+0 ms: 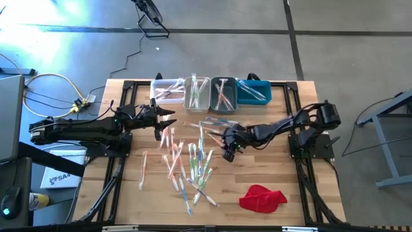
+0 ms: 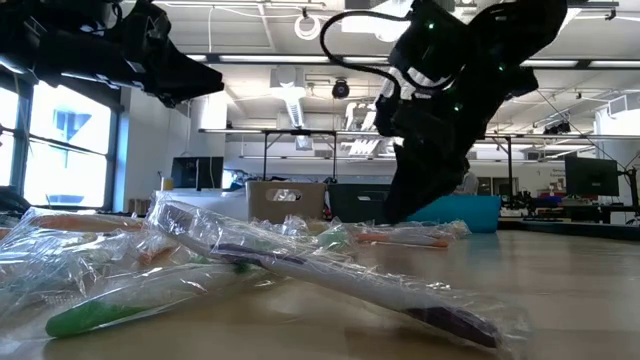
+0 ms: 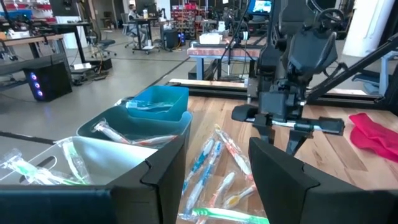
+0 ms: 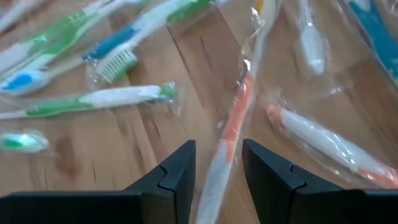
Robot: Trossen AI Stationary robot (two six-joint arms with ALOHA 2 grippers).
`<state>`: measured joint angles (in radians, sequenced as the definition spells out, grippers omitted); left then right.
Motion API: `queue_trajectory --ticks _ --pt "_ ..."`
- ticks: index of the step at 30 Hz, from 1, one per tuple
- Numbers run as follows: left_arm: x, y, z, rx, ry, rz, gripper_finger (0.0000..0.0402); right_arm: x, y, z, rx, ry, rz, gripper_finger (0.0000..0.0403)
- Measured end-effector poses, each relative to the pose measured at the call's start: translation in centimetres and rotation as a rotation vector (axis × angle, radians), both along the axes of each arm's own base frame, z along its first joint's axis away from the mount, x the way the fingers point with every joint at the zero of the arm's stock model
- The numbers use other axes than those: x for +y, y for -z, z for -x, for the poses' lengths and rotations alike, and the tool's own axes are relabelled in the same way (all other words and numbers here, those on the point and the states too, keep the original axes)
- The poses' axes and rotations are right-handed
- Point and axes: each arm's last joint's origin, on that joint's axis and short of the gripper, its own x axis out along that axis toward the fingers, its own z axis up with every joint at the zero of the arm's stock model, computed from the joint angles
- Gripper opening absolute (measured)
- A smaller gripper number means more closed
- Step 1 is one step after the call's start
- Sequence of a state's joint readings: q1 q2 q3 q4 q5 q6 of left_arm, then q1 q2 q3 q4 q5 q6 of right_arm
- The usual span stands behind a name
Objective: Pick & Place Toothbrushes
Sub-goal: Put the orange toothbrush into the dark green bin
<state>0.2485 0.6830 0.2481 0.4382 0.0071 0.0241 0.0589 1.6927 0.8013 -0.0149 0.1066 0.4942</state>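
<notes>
Wooden table fills mid frame in the high view, grey floor round it. Near edge, lower right: red cloth. Centre: wrapped toothbrushes scattered in a loose pile. Right gripper sits low over the pile's right side, fingers partly apart astride an orange-white brush; can't tell if it's gripped. Left gripper, centre-left, jaws partly open, nothing held. Far edge: row of bins w/ some brushes inside.
</notes>
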Motion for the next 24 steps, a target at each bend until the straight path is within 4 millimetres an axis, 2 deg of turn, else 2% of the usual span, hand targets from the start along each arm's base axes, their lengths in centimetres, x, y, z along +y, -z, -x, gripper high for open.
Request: queue_trajectory --ticks 11,24 --pt "0.0 0.0 0.0 0.003 0.0 0.0 0.0171 0.0 2.0 -0.5 0.034 0.006 0.001 0.0125" --pt "0.0 0.1 0.0 0.007 0.0 0.001 0.0171 0.0 2.0 -0.6 0.033 0.019 0.017 0.0125"
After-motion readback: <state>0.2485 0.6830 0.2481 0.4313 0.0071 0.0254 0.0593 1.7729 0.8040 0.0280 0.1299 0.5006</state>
